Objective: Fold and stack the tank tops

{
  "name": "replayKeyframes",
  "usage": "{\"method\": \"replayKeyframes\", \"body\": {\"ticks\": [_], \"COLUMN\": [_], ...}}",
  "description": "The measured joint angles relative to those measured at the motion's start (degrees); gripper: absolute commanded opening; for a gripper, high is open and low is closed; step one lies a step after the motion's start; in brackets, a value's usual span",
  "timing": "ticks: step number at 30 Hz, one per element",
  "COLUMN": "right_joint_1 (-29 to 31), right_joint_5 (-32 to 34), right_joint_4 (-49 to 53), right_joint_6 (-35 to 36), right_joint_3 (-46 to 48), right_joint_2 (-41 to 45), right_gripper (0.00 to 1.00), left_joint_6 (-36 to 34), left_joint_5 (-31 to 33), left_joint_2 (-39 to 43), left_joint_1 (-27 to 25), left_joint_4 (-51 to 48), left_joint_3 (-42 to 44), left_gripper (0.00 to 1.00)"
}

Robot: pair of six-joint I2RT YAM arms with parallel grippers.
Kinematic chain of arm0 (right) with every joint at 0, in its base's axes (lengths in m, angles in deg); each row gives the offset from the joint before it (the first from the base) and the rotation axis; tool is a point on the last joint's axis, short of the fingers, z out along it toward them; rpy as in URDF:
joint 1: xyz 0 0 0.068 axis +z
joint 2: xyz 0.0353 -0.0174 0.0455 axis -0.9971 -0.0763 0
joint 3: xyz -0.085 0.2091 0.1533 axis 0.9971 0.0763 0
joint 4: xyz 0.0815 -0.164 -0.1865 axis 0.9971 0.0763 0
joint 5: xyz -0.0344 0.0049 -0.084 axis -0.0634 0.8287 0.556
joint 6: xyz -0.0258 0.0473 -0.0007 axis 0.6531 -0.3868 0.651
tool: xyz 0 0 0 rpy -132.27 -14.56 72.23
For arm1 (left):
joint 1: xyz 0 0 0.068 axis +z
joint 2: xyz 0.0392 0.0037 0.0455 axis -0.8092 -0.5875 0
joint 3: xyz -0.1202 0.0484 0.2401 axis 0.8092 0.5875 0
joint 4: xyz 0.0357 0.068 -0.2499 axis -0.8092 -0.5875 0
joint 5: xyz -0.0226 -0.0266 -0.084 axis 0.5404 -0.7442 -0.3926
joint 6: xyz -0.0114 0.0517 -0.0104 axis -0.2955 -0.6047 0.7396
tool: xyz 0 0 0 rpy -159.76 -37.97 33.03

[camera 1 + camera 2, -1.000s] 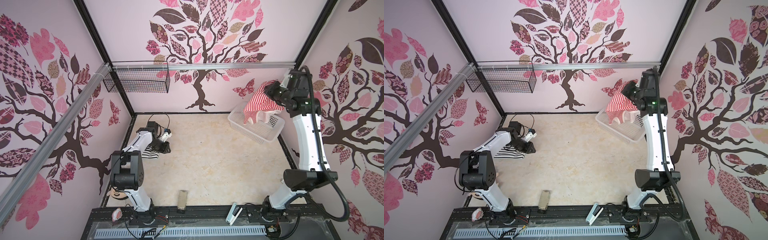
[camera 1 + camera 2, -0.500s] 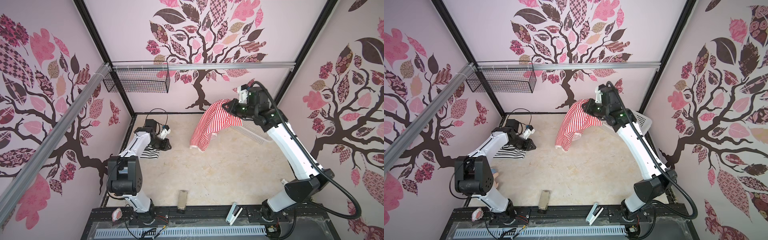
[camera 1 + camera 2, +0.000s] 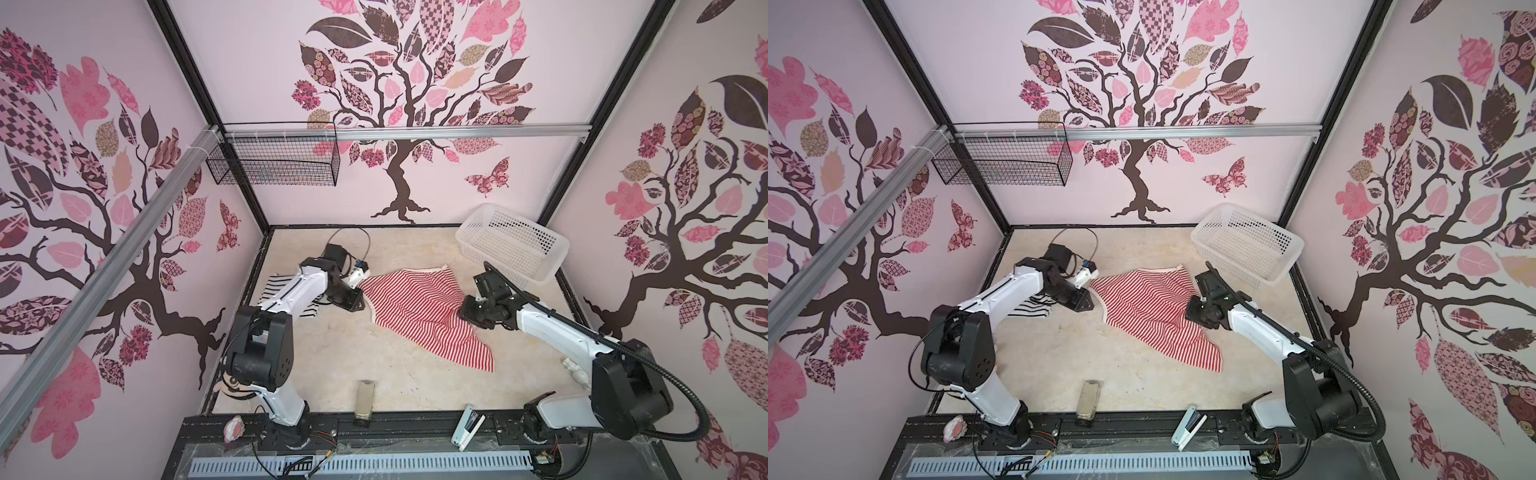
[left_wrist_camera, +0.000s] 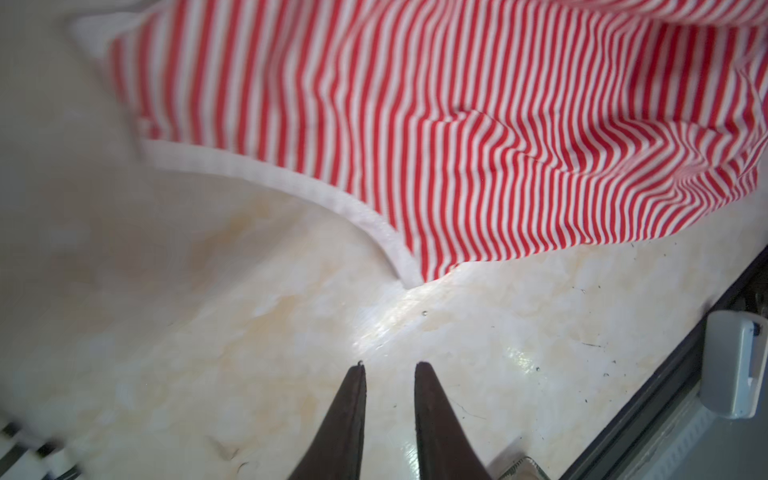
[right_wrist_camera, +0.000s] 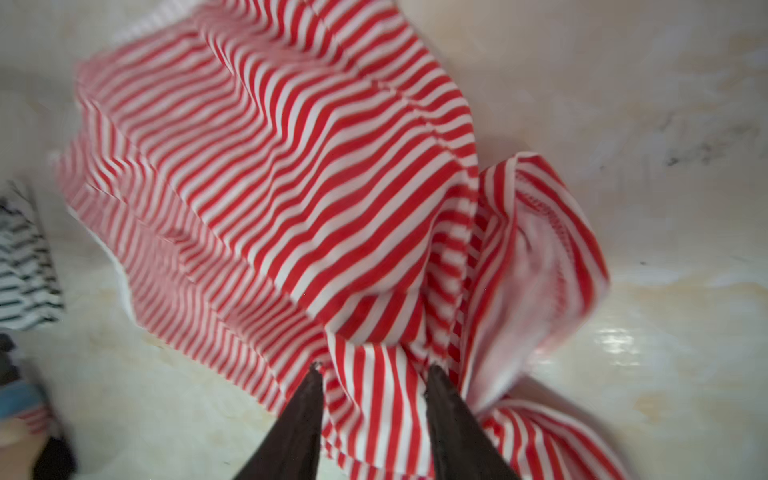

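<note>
The red-and-white tank top (image 3: pixel 419 311) (image 3: pixel 1150 311) lies spread and rumpled on the middle of the table. At its right edge my right gripper (image 3: pixel 463 311) (image 5: pixel 374 368) sits low and open, with a loose fold of that top (image 5: pixel 291 187) between the parted fingers. The black-and-white tank top (image 3: pixel 282 291) (image 3: pixel 1034 309) lies folded at the left, partly under my left arm. Just left of the red top (image 4: pixel 457 124), over bare table, my left gripper (image 3: pixel 355 305) (image 4: pixel 388 365) stands slightly open and holds nothing.
A white lattice basket (image 3: pixel 528 272) (image 3: pixel 1266 274) stands at the back right, behind the right arm. A black wire basket (image 3: pixel 274 162) hangs on the back wall. A small block (image 3: pixel 363 401) and a white device (image 3: pixel 467 428) lie at the front edge.
The right arm swung left and down from over the basket, carrying the red-and-white top onto the table, and its jaws have parted. The left gripper shifted slightly toward the red top.
</note>
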Motion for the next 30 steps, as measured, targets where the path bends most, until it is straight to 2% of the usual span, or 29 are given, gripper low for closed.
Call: {"method": "replayKeyframes", "body": {"ticks": [3,7,12,18,21,24,28,30], "right_joint_1": [0.00,0.00,0.00,0.02,0.02,0.02,0.02,0.02], "right_joint_5": [2.14,4.24,2.78,0.66,0.61,0.66,0.70,0.81], "right_joint_4": [0.63,2.14,1.97,3.93,4.92,5.11,5.11,4.81], "right_joint_6": [0.28,0.31,0.24,-0.20,-0.48,-0.79,-0.98,-1.07], "right_joint_3": [1.44,2.93,6.80,12.66,13.11,13.11,13.11,13.11], "right_joint_2": [2.01,8.98,16.59,20.81,22.53,23.37,23.10,21.88], "right_gripper": [0.53,0.51,0.48,0.48,0.49,0.51,0.52,0.52], "left_joint_6": [-0.11,-0.42,-1.18,-3.08,-4.09,-4.79,-3.98,-2.14], "left_joint_5": [1.33,4.15,8.17,16.76,19.71,21.92,25.83,24.70], "left_joint_2": [-3.21,-8.59,-12.26,-15.91,-19.96,-25.59,-34.36,-36.85], "left_joint_1": [-6.91,-11.19,-11.67,-11.34,-8.92,-4.15,3.39,6.67], "left_joint_4": [0.15,0.02,-0.07,-0.59,-2.21,-3.76,-6.73,-7.39], "left_joint_3": [-0.79,-3.56,-4.33,-7.82,-14.03,-23.06,-39.01,-45.57], "left_gripper": [0.25,0.25,0.25,0.24,0.24,0.24,0.24,0.24]}}
